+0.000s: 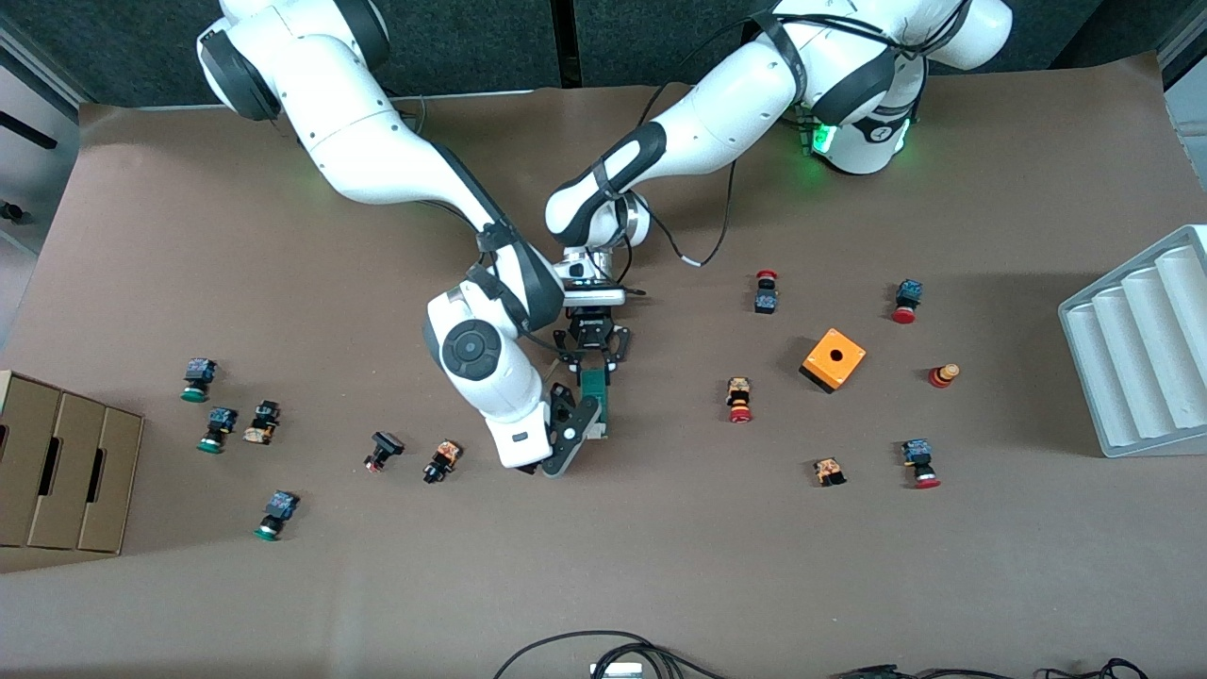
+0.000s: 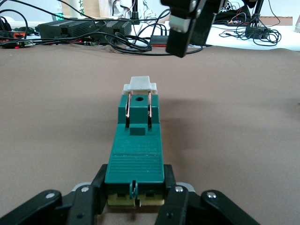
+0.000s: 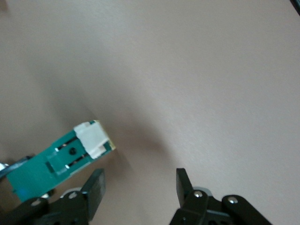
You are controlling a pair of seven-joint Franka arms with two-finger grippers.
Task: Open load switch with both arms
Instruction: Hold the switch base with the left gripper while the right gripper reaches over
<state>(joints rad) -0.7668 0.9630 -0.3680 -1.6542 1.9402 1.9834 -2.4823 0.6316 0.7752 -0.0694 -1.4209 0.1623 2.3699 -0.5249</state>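
The load switch (image 1: 595, 391) is a narrow dark-green block, low at the middle of the table. My left gripper (image 1: 594, 363) is shut on one end of it. In the left wrist view the fingers (image 2: 171, 187) clamp the green body (image 2: 136, 154), and the white sliding piece (image 2: 139, 84) sticks out at the free end. My right gripper (image 1: 577, 426) hangs beside that free end, open. In the right wrist view its fingers (image 3: 96, 183) stand apart with only bare table between them. The switch (image 3: 51, 164) and its white piece (image 3: 93, 136) lie just off to one side of the gap.
An orange cube (image 1: 834, 359) and several red-capped buttons (image 1: 740, 401) lie toward the left arm's end. Green-capped buttons (image 1: 212, 429) and a cardboard box (image 1: 61, 462) are toward the right arm's end. A grey ribbed tray (image 1: 1141, 349) stands at the table's edge by the left arm.
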